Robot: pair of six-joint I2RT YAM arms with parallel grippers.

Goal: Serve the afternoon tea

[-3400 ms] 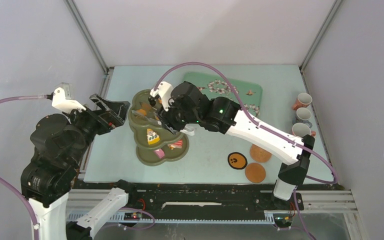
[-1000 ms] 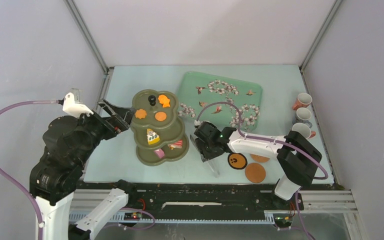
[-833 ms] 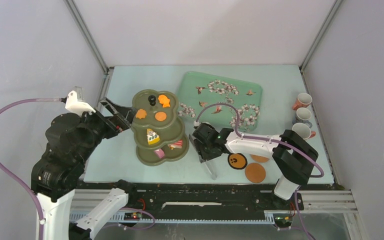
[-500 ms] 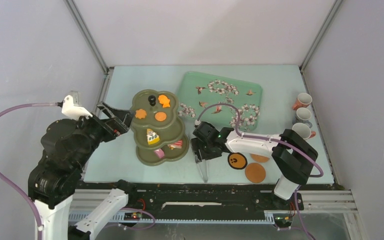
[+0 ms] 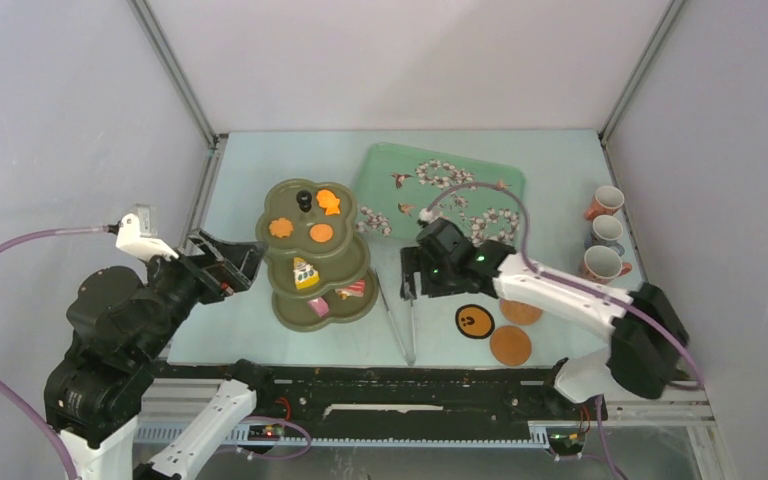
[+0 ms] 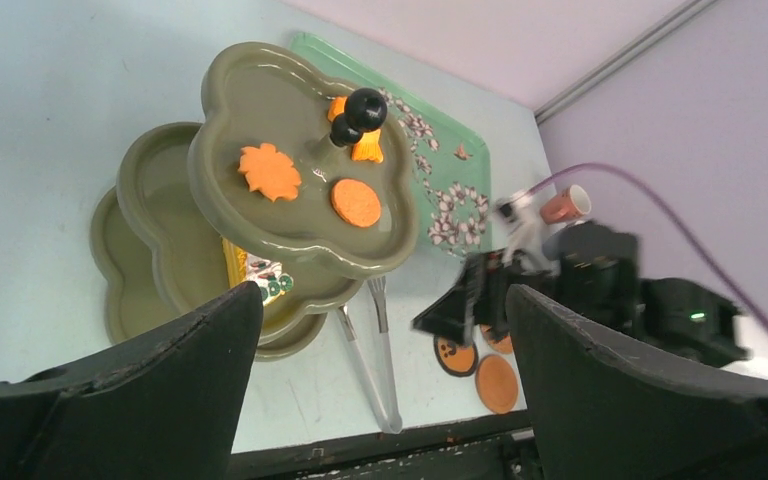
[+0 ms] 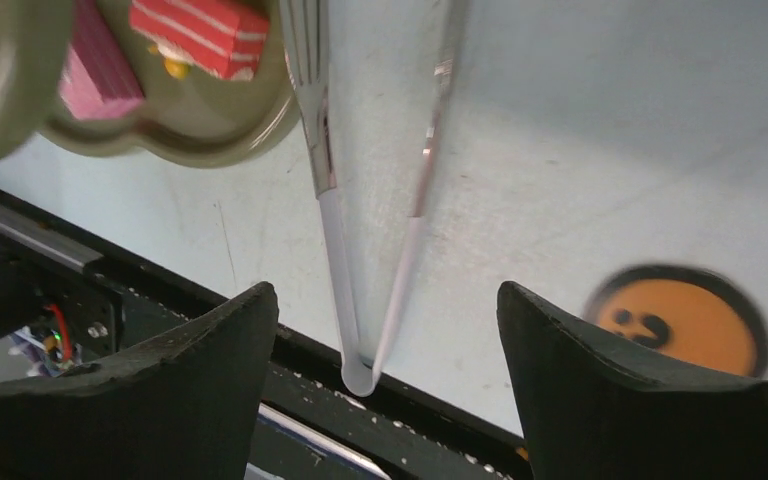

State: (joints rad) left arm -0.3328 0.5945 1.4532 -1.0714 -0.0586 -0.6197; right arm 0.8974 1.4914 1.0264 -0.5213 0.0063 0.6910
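The right gripper (image 5: 409,282) hangs with its jaws spread wide and holds nothing. The metal tongs (image 5: 400,320) lie free on the table directly beneath it, just beside the bottom tier of the three-tier stand (image 5: 290,312). The step in hand appears to be leaving the tongs and turning to the cups (image 5: 605,235). Raise the wrist straight up so that neither finger catches a tong arm, then swing right, away from the stand. The left gripper (image 5: 245,262), also spread and empty, hovers beside the stand's left rim. The right wrist view shows the tongs' hinge close to the table's near edge, and the pink and red pastries (image 7: 205,30) on the bottom tier. The top view shows the cups at the far right, well apart from the coasters (image 5: 511,345).
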